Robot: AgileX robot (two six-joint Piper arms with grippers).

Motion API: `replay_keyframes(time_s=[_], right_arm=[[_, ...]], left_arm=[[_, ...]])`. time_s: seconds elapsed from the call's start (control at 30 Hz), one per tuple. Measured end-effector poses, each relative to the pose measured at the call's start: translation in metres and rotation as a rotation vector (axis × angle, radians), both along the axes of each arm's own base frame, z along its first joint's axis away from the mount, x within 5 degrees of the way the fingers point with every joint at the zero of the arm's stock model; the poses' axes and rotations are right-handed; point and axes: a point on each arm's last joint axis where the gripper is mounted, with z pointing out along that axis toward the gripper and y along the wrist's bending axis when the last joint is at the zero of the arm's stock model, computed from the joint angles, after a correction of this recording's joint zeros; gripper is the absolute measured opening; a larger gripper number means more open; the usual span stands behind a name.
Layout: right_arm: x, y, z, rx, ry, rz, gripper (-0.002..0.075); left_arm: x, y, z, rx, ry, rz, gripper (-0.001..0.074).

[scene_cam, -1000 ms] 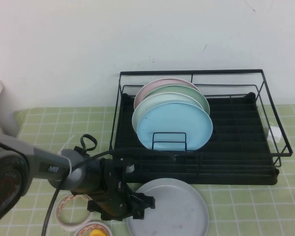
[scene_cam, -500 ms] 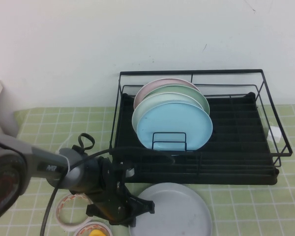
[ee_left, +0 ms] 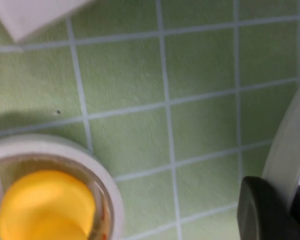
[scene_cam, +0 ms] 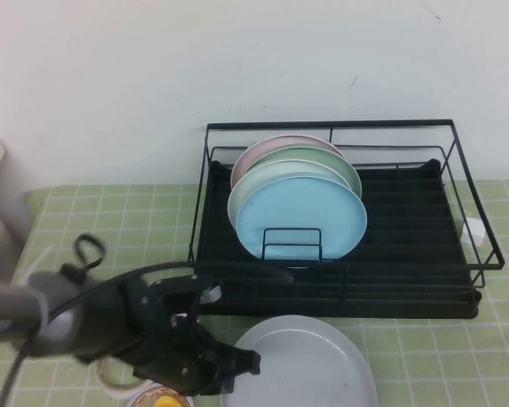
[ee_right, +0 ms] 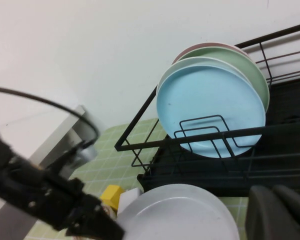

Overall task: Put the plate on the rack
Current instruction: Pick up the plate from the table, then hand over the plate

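Observation:
The pale grey plate [scene_cam: 310, 365] lies low at the table's front edge, in front of the black wire rack [scene_cam: 407, 212]. My left gripper [scene_cam: 240, 365] is shut on the plate's left rim. In the left wrist view the rim [ee_left: 290, 145] runs between the dark fingers [ee_left: 262, 210] of the left gripper [ee_left: 291, 196]. The right wrist view shows the plate [ee_right: 175, 215], the rack [ee_right: 290, 130] and my right gripper [ee_right: 279, 212], shut and empty, hanging to the right of the plate. The right gripper is out of the high view.
The rack holds a light blue plate [scene_cam: 301, 216], a mint one, a green one and a pink one upright at its left. A tape roll around a yellow cap [ee_left: 45, 205] and a white tape ring [scene_cam: 110, 375] lie under the left arm. A small white object [scene_cam: 475, 231] sits right of the rack.
My left arm has swung up and toward the front edge. The grey plate has come with it, a little nearer and to the right, and looks larger.

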Motion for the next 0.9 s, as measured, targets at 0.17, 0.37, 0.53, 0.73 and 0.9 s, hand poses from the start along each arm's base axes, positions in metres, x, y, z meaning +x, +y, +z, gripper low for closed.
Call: replay_keyframes(time_s=[0.17, 0.37, 0.53, 0.73, 0.9], right_arm=[[0.000, 0.001, 0.002, 0.041, -0.003, 0.002, 0.0028], [-0.002, 0.005, 0.013, 0.271, -0.004, 0.037, 0.0278], [-0.004, 0.008, 0.019, 0.375, -0.012, 0.086, 0.0442], [-0.006, 0.011, 0.021, 0.375, -0.028, 0.130, 0.0466], [-0.009, 0.012, 0.037, 0.291, -0.108, 0.143, 0.0468]], left_arm=[[-0.019, 0.007, 0.019, -0.086, -0.073, -0.002, 0.0004], [-0.032, 0.006, 0.077, -0.286, -0.297, -0.074, 0.0004], [-0.042, 0.009, 0.123, -0.373, -0.539, -0.180, 0.0004], [-0.052, 0.014, 0.146, -0.403, -0.640, -0.221, 0.0004], [-0.058, 0.011, 0.151, -0.452, -0.643, -0.270, 0.0004]])
